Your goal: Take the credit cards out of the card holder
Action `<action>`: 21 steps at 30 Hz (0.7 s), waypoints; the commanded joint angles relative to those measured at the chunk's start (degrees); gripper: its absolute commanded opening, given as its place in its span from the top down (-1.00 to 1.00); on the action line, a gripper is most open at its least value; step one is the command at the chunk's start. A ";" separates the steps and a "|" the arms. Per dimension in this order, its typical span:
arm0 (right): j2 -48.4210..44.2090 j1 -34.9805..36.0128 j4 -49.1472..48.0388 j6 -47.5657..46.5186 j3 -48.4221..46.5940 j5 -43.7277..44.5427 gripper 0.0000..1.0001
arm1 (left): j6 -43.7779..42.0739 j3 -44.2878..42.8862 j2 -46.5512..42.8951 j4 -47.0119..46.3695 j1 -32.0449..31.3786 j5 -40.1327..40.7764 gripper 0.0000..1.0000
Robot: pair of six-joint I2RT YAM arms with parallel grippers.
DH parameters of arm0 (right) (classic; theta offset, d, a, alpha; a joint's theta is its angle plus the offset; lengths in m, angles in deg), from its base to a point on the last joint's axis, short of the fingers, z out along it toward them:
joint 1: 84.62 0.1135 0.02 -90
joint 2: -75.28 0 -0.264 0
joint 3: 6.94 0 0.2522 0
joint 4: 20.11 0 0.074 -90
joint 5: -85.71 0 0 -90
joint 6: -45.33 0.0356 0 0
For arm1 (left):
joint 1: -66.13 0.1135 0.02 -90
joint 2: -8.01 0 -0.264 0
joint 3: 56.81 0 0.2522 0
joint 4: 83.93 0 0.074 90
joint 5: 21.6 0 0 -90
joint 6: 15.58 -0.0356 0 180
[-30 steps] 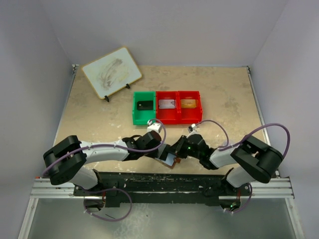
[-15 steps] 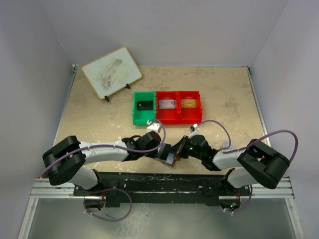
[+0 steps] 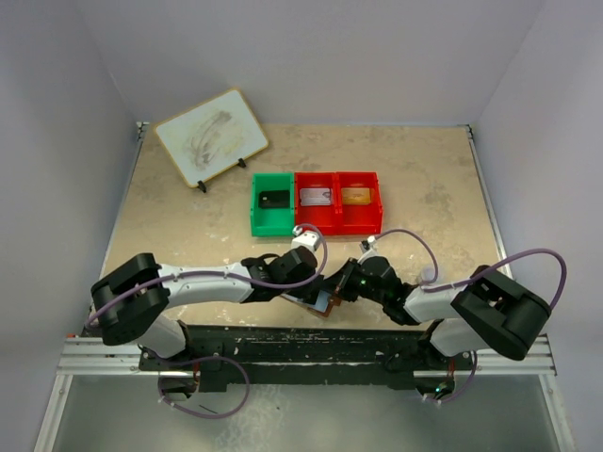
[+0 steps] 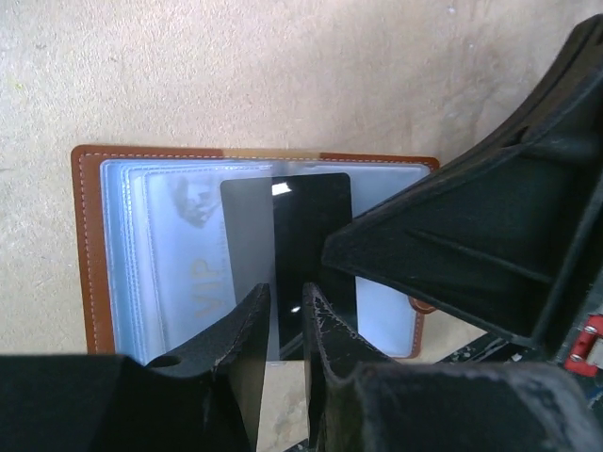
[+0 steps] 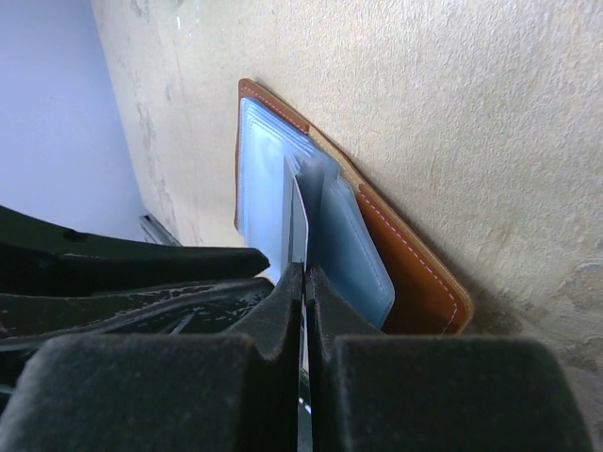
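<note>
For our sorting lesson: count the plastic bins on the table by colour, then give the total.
Green bin: 1
Red bins: 2
Total: 3

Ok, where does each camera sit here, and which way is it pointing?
Top external: above and behind the bases, facing down at the table; the left arm and right arm in full.
Right wrist: low, facing along the table at the open card holder; the right gripper, shut on a card, at the bottom.
Left wrist: above the card holder, facing down; the left gripper at the bottom, the right gripper at right.
Shared: both wrist views show card holder and card.
</note>
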 commanded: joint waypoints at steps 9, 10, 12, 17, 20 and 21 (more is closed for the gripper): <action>-0.14 0.01 0.60 1.09 1.48 -1.07 0.94 | 0.17 -0.17 4.00 4.08 -0.33 4.77 0.63; -0.08 -0.01 0.25 1.09 1.56 -1.33 0.93 | -0.24 -0.68 4.56 5.20 -0.45 5.45 0.63; 0.11 -0.02 -1.03 0.71 1.59 -1.89 0.89 | -1.10 -1.55 5.15 6.92 -0.75 6.10 0.64; 1.14 0.01 -2.32 -0.13 0.74 -2.38 0.80 | -1.27 -0.90 5.09 6.11 -1.04 5.09 0.72; 3.11 0.39 -5.74 0.11 -0.31 -1.87 0.76 | -1.21 -0.47 5.11 5.79 -1.28 4.71 0.76; 4.53 0.52 -6.42 0.04 -1.08 -2.59 0.75 | -1.28 -0.45 5.18 5.89 -1.31 4.76 0.77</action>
